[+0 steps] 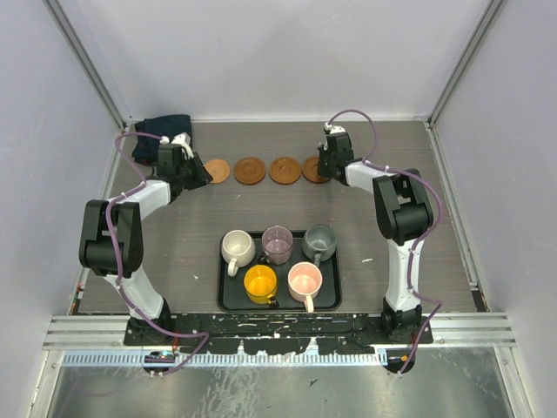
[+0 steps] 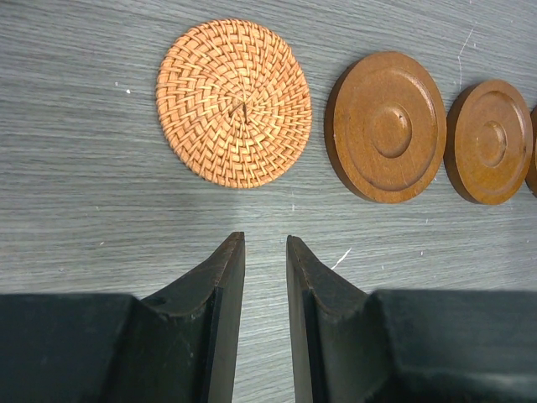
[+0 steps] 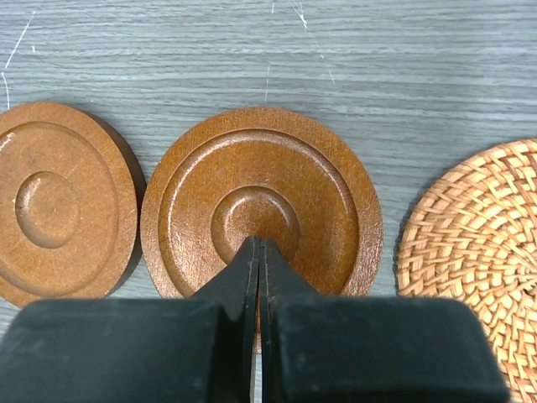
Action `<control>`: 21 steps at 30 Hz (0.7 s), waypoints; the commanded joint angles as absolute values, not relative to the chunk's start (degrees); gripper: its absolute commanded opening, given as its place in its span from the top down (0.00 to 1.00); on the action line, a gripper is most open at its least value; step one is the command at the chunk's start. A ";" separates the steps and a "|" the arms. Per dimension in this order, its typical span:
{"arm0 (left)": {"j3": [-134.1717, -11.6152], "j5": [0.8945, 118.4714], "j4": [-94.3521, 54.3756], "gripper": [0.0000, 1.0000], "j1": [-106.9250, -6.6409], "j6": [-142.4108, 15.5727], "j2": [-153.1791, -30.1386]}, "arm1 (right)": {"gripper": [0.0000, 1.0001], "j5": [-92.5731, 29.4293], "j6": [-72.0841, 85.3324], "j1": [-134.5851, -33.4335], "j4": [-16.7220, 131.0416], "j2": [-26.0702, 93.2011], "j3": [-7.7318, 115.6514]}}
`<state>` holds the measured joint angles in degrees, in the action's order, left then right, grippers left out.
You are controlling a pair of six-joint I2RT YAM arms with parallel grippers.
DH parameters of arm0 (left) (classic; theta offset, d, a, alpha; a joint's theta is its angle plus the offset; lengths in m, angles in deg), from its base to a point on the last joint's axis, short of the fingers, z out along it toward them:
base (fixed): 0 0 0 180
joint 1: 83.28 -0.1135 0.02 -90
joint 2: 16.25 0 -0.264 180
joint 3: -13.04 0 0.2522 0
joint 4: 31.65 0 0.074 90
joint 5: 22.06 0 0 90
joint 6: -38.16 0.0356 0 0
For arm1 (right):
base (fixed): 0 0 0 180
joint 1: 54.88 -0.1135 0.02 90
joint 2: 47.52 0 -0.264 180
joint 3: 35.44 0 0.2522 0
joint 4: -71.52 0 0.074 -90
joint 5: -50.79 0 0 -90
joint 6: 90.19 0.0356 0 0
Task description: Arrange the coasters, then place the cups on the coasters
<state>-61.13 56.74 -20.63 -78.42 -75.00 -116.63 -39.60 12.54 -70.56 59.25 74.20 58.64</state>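
Observation:
Five coasters lie in a row across the far table: a woven orange coaster [image 1: 217, 171] [image 2: 233, 102] at the left, then wooden ones [image 1: 250, 170] [image 1: 285, 170]. The third wooden coaster [image 1: 312, 171] [image 3: 260, 176] lies partly under my right gripper [image 1: 325, 167] [image 3: 258, 243], which is shut with its tips over that coaster's centre hollow. A second woven coaster [image 3: 478, 252] lies just right of it. My left gripper [image 1: 200, 174] [image 2: 265, 239] is open and empty, just short of the left woven coaster. The cream [image 1: 237, 247], mauve [image 1: 277, 244], grey-green [image 1: 319, 241], yellow [image 1: 260, 284] and pink [image 1: 305, 280] cups stand on the tray.
The black tray [image 1: 224, 300] holding the cups sits near the table's front middle. A dark blue cloth [image 1: 165, 129] lies bunched in the far left corner, behind the left arm. White walls close off the back and both sides.

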 commanded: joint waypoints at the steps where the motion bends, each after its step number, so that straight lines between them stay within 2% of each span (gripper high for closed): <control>1: -61.64 56.25 -22.80 0.72 -78.71 -75.13 -115.48 | 0.99 -42.20 12.82 -70.56 56.50 71.59 57.17; 21: -62.07 56.25 -22.02 0.72 -78.71 -75.05 -115.54 | 0.99 -43.46 13.17 -70.45 56.16 70.77 57.31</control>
